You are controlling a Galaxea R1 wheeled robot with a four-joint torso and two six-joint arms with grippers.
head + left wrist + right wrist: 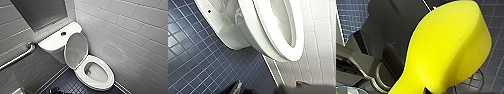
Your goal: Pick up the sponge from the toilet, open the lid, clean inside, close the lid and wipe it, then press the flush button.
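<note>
The white toilet (108, 75) stands in the corner with its oval lid (76, 50) raised against the tank, so the bowl is uncovered. The small dark flush button (63, 33) sits on top of the tank. The bright yellow sponge (448, 50) is large in the right wrist view, pinched at its narrow end by my right gripper (423, 89), which is shut on it. My left gripper (273, 90) hangs open and holds nothing, low beside the toilet's bowl (268, 37) over the dark blue floor tiles.
White tiled walls close in behind and to the right of the toilet. A metal grab bar (17, 57) runs along the left wall. Dark blue tiled floor (67, 85) lies to the left of the bowl.
</note>
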